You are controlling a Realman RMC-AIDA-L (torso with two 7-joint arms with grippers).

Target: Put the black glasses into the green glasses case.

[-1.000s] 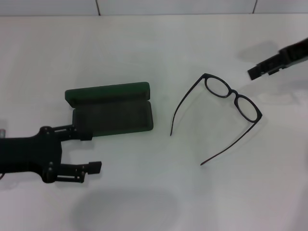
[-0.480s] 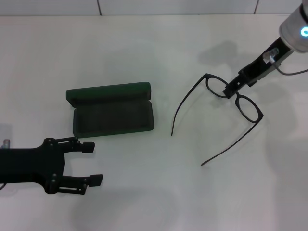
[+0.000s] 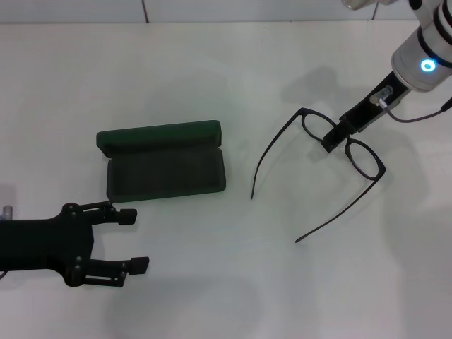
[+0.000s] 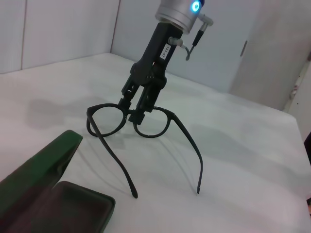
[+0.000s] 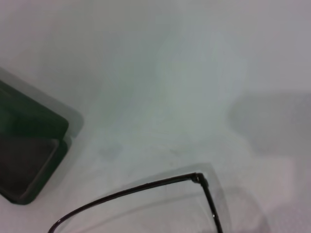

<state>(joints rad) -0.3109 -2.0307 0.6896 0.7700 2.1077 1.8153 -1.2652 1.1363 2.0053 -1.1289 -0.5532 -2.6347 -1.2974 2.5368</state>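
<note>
The black glasses [image 3: 365, 158] lie unfolded on the white table at the right, lenses away from me and temple arms pointing toward me. My right gripper [image 3: 332, 141] is down at their bridge. In the left wrist view its fingers [image 4: 127, 94] stand on either side of the bridge with a narrow gap, open. The green glasses case [image 3: 166, 169] lies open at the centre left, its lid folded back and its dark lining empty. My left gripper [image 3: 135, 239] hovers open just in front of the case's left end. The right wrist view shows one temple arm [image 5: 146, 187] and a corner of the case [image 5: 26, 160].
The white table [image 3: 233, 282] carries nothing else in view. A bare stretch separates the case from the nearer temple tip [image 3: 252, 196]. A wall line runs along the far edge.
The right arm swung in from the far right edge and came down onto the bridge of the glasses. The left gripper drew back slightly toward me. Glasses and case stayed put.
</note>
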